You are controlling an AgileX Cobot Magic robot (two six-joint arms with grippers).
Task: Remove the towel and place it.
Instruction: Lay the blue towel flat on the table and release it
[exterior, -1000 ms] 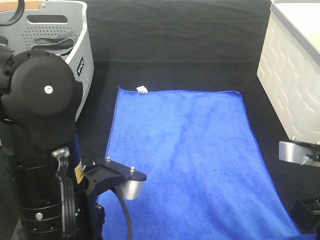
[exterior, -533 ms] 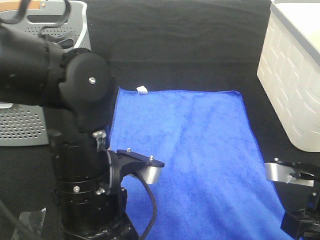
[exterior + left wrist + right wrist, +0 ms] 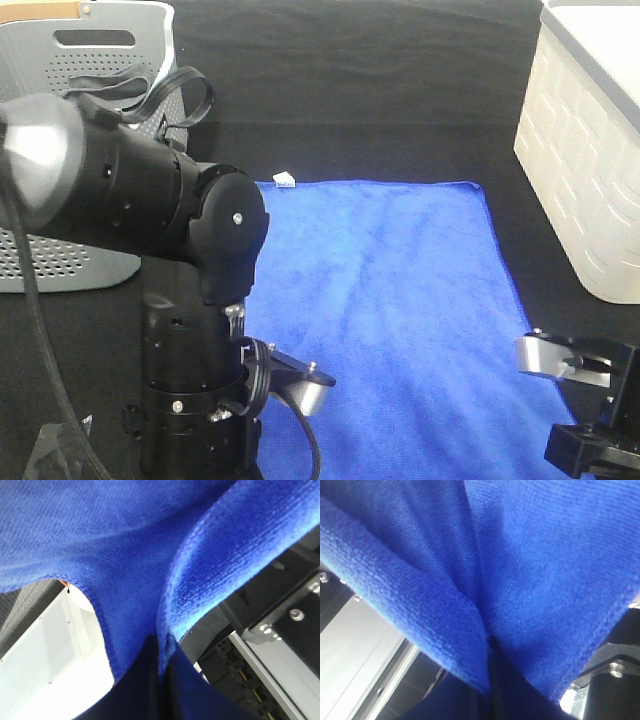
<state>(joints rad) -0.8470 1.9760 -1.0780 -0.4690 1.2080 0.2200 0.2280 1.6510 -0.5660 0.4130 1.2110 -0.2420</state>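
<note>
The royal-blue towel [image 3: 400,300] lies spread flat on the black table, its small white tag [image 3: 285,180] at the far left corner. The left arm [image 3: 190,300] stands over the towel's near left part and hides it. In the left wrist view my left gripper [image 3: 162,650] is shut on a pinched fold of the towel [image 3: 125,540]. The right arm [image 3: 585,410] is at the towel's near right corner. In the right wrist view my right gripper [image 3: 490,645] is shut on a fold of the towel [image 3: 545,570]. Neither gripper's fingertips show in the high view.
A grey perforated basket [image 3: 60,250] stands at the back left, beside the left arm. A white crate [image 3: 590,150] stands along the right edge. A scrap of clear plastic [image 3: 55,450] lies at the near left. Black table [image 3: 350,90] stretches beyond the towel's far edge.
The left arm has swung to the right and turned over the towel's near left part. The right arm has shifted left and toward the near edge. The towel's far edge has stayed put.
</note>
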